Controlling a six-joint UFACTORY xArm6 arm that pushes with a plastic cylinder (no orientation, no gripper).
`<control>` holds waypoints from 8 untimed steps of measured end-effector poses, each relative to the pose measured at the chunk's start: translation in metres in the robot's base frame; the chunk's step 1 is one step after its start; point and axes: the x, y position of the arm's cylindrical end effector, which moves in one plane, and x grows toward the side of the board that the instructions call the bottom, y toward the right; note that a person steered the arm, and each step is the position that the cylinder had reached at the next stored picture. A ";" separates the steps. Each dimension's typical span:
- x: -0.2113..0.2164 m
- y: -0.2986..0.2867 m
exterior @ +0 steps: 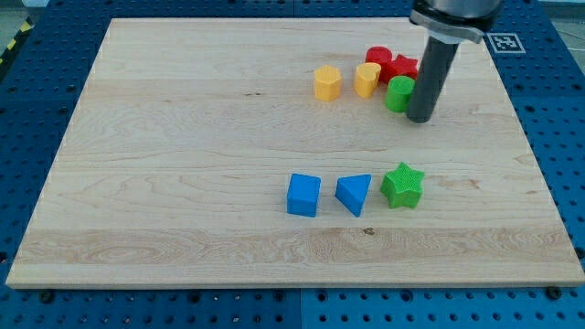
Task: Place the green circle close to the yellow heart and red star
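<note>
The green circle sits near the view's top right, touching or nearly touching the red star above it. The yellow heart lies just to the green circle's left. A red round block sits behind the heart, next to the star. My tip rests on the board at the green circle's right side, touching or almost touching it. The dark rod rises from there out of the view's top.
A yellow hexagon lies left of the heart. A blue cube, a blue triangle and a green star stand in a row lower down. The wooden board lies on a blue perforated table.
</note>
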 end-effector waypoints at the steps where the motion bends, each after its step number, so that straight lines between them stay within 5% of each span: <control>1: -0.001 0.023; 8: -0.004 -0.027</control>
